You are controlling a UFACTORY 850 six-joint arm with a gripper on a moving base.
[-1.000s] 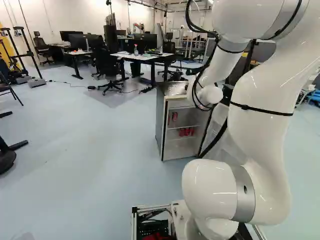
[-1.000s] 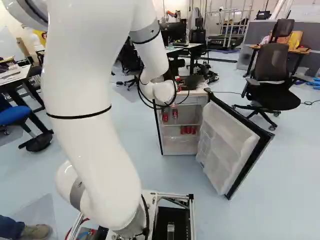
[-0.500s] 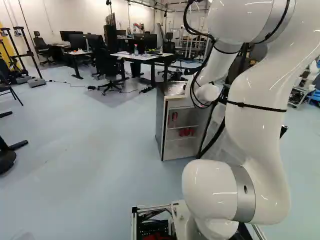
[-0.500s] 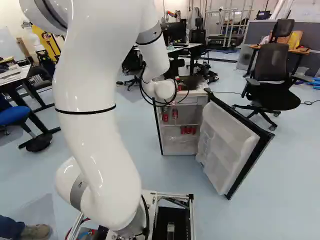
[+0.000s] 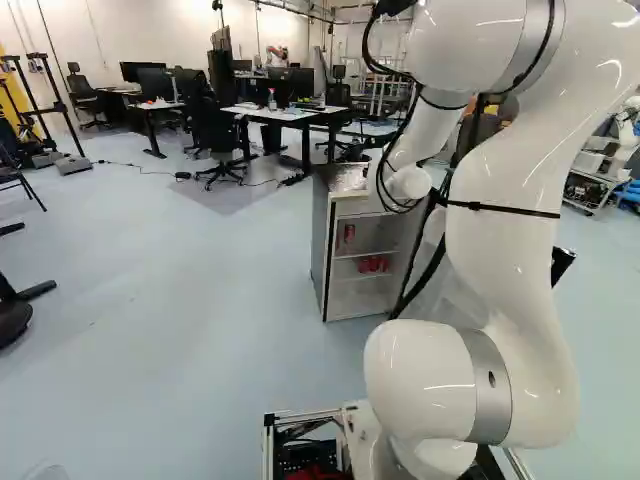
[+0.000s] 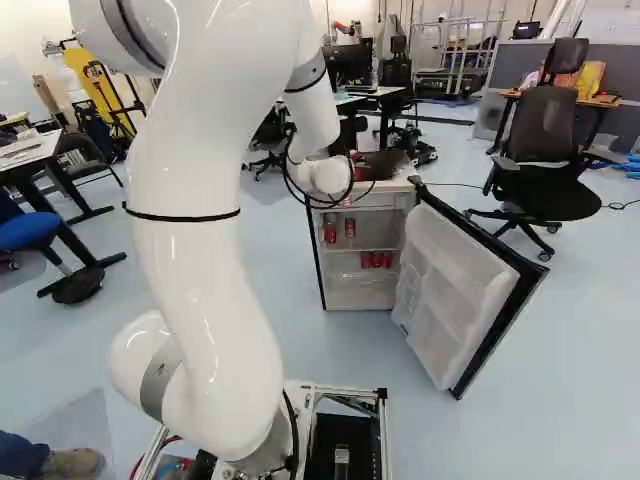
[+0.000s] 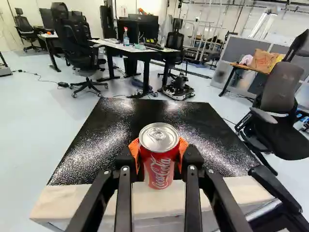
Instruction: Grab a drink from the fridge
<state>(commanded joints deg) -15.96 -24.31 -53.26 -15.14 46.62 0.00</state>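
Over the fridge [image 6: 362, 297], middle of the right base view: can [image 7: 160, 169] pinched in gripper [image 7: 160, 151], closed on it from both sides. Grab looks done; next, carry it further forward over the top to set it down there (door [image 6: 455, 300] stands open).

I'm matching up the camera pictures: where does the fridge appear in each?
Left base view: fridge just right of the middle, partly behind the arm.
Right base view: near the middle, door open.
Wrist view: its black top, under and ahead of the gripper.
Shared landmark: the desk beyond it.
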